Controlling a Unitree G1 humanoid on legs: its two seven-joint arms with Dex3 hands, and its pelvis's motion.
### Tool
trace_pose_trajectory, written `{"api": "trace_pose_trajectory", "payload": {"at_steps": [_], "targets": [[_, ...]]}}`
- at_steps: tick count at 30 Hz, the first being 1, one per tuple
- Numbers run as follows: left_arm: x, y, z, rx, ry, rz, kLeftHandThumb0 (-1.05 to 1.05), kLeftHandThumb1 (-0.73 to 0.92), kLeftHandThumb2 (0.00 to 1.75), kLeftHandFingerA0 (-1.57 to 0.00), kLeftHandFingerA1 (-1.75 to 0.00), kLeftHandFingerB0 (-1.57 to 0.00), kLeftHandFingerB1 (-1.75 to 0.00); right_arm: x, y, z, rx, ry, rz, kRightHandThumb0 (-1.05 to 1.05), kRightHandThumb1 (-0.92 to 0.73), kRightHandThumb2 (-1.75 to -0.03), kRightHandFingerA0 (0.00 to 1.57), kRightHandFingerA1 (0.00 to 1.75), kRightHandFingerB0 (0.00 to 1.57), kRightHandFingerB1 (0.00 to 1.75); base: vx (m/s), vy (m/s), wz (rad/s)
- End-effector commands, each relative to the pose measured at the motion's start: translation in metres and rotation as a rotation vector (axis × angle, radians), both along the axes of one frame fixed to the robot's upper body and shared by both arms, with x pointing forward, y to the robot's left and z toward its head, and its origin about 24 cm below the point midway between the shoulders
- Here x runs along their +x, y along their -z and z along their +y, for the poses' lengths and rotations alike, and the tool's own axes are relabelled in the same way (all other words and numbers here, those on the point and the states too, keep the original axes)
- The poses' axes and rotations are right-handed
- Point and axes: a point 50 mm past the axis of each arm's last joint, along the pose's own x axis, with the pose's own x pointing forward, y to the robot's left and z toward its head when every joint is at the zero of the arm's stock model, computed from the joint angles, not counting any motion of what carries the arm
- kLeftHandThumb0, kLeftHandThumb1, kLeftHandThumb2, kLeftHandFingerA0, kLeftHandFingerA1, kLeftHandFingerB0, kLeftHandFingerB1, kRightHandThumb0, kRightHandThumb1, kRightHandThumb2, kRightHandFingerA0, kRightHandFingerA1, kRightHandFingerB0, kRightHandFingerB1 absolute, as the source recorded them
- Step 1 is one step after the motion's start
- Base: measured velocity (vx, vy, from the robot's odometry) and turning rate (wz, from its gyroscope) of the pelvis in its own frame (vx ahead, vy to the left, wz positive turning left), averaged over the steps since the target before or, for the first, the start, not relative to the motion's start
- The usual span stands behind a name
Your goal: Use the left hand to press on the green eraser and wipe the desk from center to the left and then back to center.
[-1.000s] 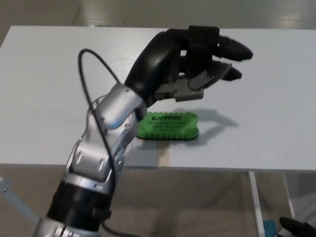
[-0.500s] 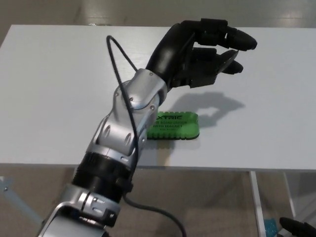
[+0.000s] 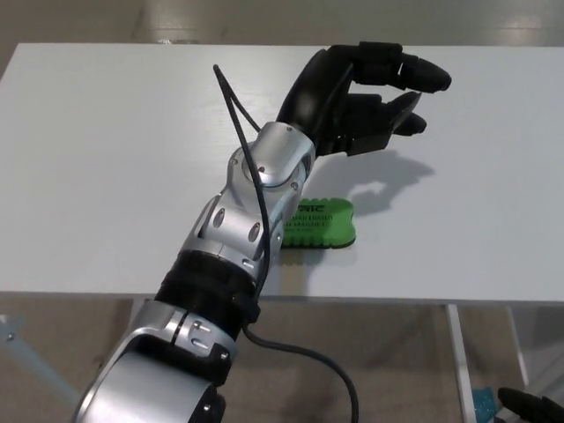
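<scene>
The left robot hand (image 3: 357, 97) hangs above the white counter (image 3: 106, 167), off the surface w/ its shadow cast on the top below and to the right of it. Thumb and two thick fingers (image 3: 423, 75) are spread apart, pointing right, gripping nothing. Silver forearm (image 3: 251, 211) w/ a black cable (image 3: 233, 115) looped over it runs from the lower-left corner up to the wrist.

The green eraser (image 3: 322, 225) lies flat on the counter below the robot hand, toward the near side, i.e. closer to the robot than the fingertips. No contact btwn robot hand and eraser; the forearm covers the eraser's left end, so only its right part and some dark print show. Print too small to read.

Edges: eraser sits near the counter's front edge, just a narrow strip of white in front of it. Far edge lies beyond the fingertips, w/ bare top in between. Left of the robot hand the counter runs wide and bare to its left edge; right of it the top goes on bare to the frame border. A counter leg (image 3: 458, 361) shows under the front edge at right. Right robot hand: partly visible in the bottom-right corner.
</scene>
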Motion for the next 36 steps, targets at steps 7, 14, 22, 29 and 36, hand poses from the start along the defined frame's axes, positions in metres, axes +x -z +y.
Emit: {"api": "trace_pose_trajectory", "payload": {"at_steps": [7,14,22,29,36], "targets": [[0.003,0.031,0.009,0.025,-0.091,0.070,-0.17,0.83,0.67,-1.01,-0.52,-0.99,-0.59,-0.004,0.001,0.001,-0.003,-0.002,-0.002,-0.42,-0.67,-0.61,0.80,0.53,0.76,0.46,0.00,0.000,0.00],[0.001,0.059,0.026,0.060,-0.143,0.132,-0.18,0.81,0.67,-1.01,-0.52,-0.99,-0.57,0.000,0.000,0.002,0.007,-0.003,-0.014,-0.43,-0.67,-0.61,0.80,0.60,0.76,0.46,0.00,0.000,0.00],[-0.001,0.074,0.038,0.078,-0.183,0.163,-0.19,0.81,0.67,-1.00,-0.50,-0.99,-0.55,0.000,0.000,0.002,0.001,-0.012,-0.008,-0.43,-0.68,-0.61,0.80,0.58,0.77,0.47,0.00,0.000,0.00],[-0.004,0.091,0.054,0.069,-0.222,0.217,-0.19,0.80,0.66,-1.02,-0.52,-1.00,-0.56,0.001,0.000,0.002,-0.007,-0.012,-0.006,-0.44,-0.68,-0.61,0.81,0.63,0.78,0.48,0.00,0.000,0.00],[-0.007,0.102,0.063,0.058,-0.240,0.243,-0.19,0.80,0.66,-1.02,-0.52,-1.00,-0.56,0.001,0.000,0.003,-0.008,-0.009,-0.005,-0.43,-0.68,-0.61,0.80,0.53,0.79,0.48,0.00,0.000,0.00]]}}
